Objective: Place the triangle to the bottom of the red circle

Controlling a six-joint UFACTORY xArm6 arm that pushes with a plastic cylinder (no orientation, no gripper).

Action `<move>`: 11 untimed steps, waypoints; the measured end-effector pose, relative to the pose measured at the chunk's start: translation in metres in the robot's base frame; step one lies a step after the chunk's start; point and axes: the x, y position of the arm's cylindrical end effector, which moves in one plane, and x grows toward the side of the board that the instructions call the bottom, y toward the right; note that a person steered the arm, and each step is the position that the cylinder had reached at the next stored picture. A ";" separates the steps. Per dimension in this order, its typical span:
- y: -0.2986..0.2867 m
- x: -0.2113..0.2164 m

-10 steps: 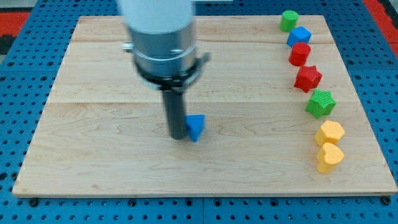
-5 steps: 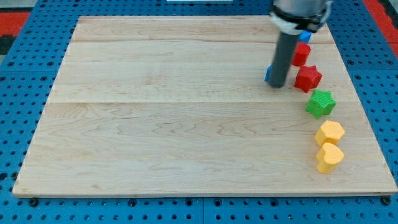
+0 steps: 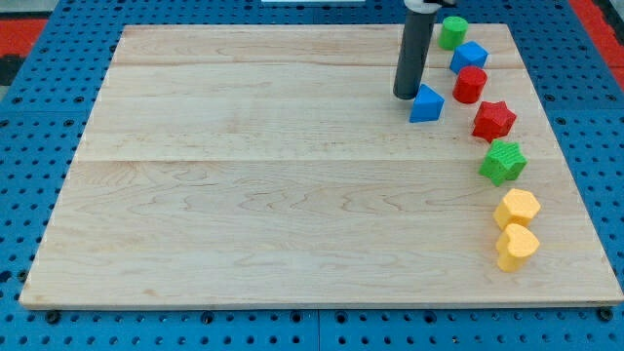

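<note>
The blue triangle (image 3: 426,103) lies on the wooden board (image 3: 244,185) at the upper right. The red circle (image 3: 470,85) sits just to its right and slightly higher, a small gap apart. My tip (image 3: 405,95) rests on the board at the triangle's upper left corner, touching it or nearly so. The dark rod rises from there out of the view's top.
Blocks curve down the board's right side: a green circle (image 3: 452,31), a blue cube (image 3: 469,56), a red star (image 3: 494,120), a green star (image 3: 503,161), a yellow hexagon (image 3: 517,208) and a yellow heart (image 3: 516,246).
The triangle has travelled from the board's middle to the upper right beside the red circle. My tip has shifted up the board and right, and the red star has slid slightly right.
</note>
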 end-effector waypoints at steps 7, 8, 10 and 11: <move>0.052 0.027; 0.051 0.020; 0.115 -0.004; 0.146 -0.005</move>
